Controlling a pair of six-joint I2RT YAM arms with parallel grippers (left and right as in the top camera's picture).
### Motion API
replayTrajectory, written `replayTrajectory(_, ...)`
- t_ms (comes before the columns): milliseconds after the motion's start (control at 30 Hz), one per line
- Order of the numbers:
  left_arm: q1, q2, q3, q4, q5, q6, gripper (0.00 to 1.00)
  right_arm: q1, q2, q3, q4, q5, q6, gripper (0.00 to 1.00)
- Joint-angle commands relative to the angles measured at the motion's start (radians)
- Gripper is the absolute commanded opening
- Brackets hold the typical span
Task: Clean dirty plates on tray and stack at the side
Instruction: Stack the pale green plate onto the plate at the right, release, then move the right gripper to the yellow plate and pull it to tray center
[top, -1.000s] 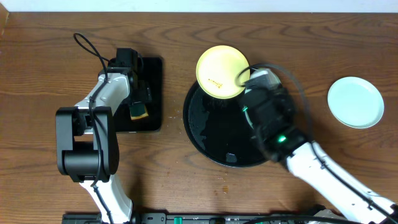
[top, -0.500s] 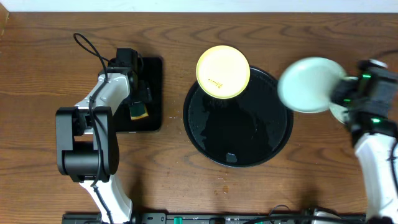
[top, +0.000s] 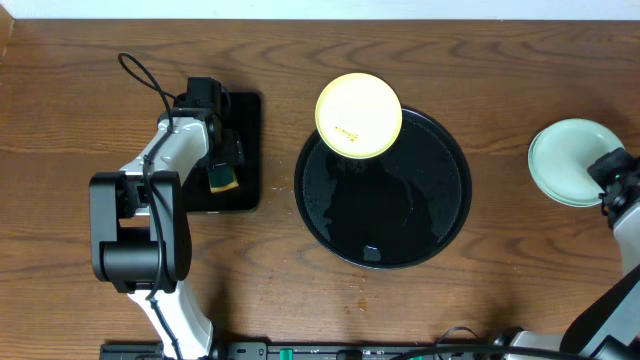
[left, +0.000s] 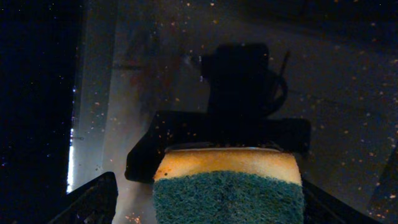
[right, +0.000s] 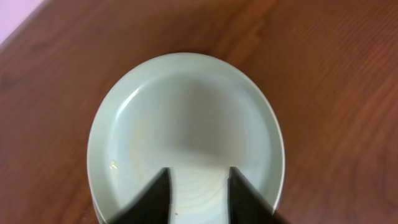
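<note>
A pale yellow plate (top: 359, 115) with a small brown smudge rests on the far rim of the round black tray (top: 385, 205). At the table's right side a mint-green plate (top: 568, 160) (right: 186, 124) lies on top of another one. My right gripper (top: 608, 168) (right: 199, 177) hovers over its right edge, fingers apart, with nothing between them. My left gripper (top: 222, 165) (left: 208, 190) hangs open over a yellow and green sponge (left: 227, 186), with a gap showing at its left finger (left: 93, 199).
The sponge (top: 222, 180) sits on a small rectangular black tray (top: 245, 150) at the left. Brown wooden table all round; tiny crumbs lie in front of the round tray. The left arm's base stands at the near left.
My right arm has carried a mint-green plate from the round tray to the right side, set it on the other mint plate, and let go. The left arm has not moved.
</note>
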Motion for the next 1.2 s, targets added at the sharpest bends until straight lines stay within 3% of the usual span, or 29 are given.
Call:
replayTrajectory(0, -0.001, 0.048, -0.019, -0.013, -0.005, 0.002, 0.85, 0.006, 0.000, 0.013, 0.027, -0.183, -0.045, 0.43)
replayTrajectory(100, -0.001, 0.048, -0.018, -0.013, -0.005, 0.002, 0.85, 0.058, 0.000, 0.018, 0.036, -0.361, -0.114, 0.53)
replayTrajectory(233, -0.001, 0.048, -0.018, -0.013, -0.005, 0.002, 0.85, 0.207, 0.002, 0.050, -0.033, -0.428, -0.259, 0.59)
replayTrajectory(400, -0.001, 0.048, -0.019, -0.013, -0.005, 0.002, 0.85, 0.460, 0.066, 0.254, -0.295, -0.383, -0.387, 0.71)
replayTrajectory(567, -0.001, 0.048, -0.018, -0.013, -0.005, 0.002, 0.85, 0.657, 0.245, 0.561, -0.560, -0.207, -0.478, 0.76)
replayTrajectory(733, -0.001, 0.048, -0.019, -0.013, -0.005, 0.002, 0.85, 0.763, 0.447, 0.727, -0.533, -0.167, -0.483, 0.69)
replayTrajectory(1067, -0.001, 0.048, -0.018, -0.013, -0.005, 0.002, 0.85, 0.837, 0.637, 0.729, -0.221, -0.163, -0.555, 0.61)
replayTrajectory(1100, -0.001, 0.048, -0.019, -0.013, -0.005, 0.002, 0.85, 0.837, 0.647, 0.729, -0.207, -0.163, -0.555, 0.59)
replayTrajectory(1167, -0.001, 0.048, -0.019, -0.013, -0.005, 0.002, 0.85, 0.839, 0.660, 0.729, -0.185, -0.163, -0.555, 0.42)
